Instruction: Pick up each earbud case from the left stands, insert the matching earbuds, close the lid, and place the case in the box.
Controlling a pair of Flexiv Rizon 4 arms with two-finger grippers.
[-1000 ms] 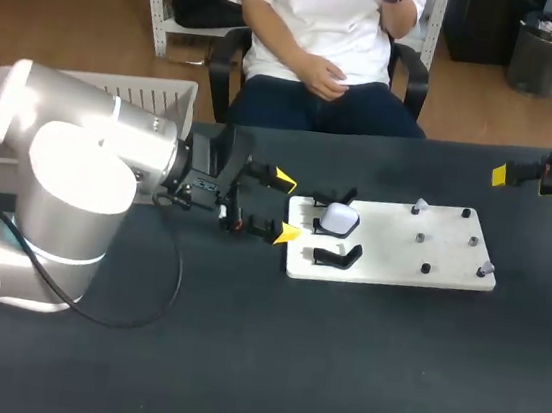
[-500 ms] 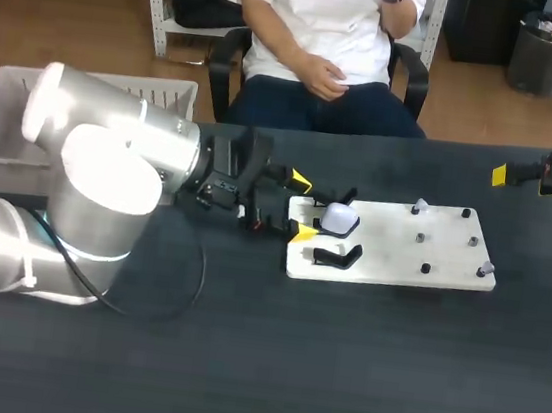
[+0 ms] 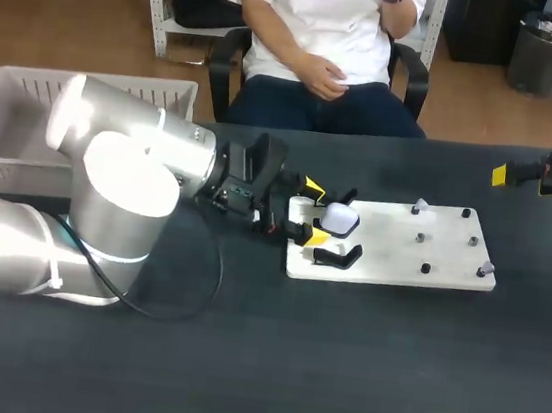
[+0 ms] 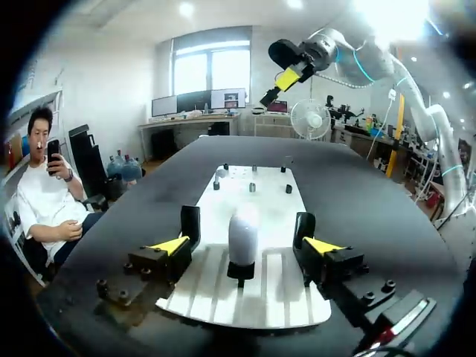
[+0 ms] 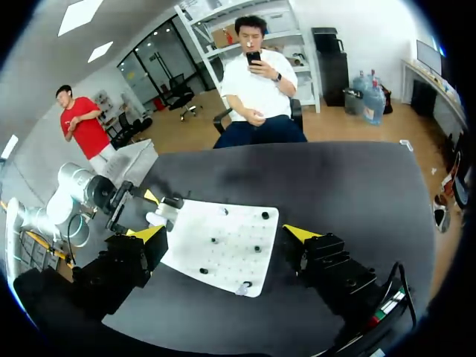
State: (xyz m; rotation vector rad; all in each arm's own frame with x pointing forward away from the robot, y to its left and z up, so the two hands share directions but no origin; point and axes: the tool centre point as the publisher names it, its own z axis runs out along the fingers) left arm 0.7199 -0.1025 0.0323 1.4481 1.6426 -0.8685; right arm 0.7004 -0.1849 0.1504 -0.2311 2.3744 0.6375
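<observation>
Alignment between the left gripper (image 3: 313, 211) and the white earbud case (image 4: 243, 232) is what the coming grab depends on. The case stands upright on a small black stand (image 4: 241, 271) at the near end of the white board (image 4: 272, 199), with its long axis vertical. Seen from the left wrist, it sits almost dead centre between the two fingers, about level with their tips. There is a clear gap on each side, so the jaws are spread and grip nothing.

From overhead, the left arm comes in low across the dark table (image 3: 336, 375) and points along the board. One yellow tip lies on the far side of the case and one on the near side. I judge that closing would pinch the case across its narrow width. A straight lift should then free it from the stand, though I cannot tell how firmly the stand holds it.

A second black stand (image 3: 336, 257) just beside it on the board looks empty. The right gripper (image 5: 223, 238) hangs well apart at the far right of the table with its fingers wide open, so the left arm is plainly the nearer one. The white box (image 3: 14, 124) waits behind the left arm. Small pale pieces sit on pegs (image 3: 420, 206) further along the board, too small to identify.
</observation>
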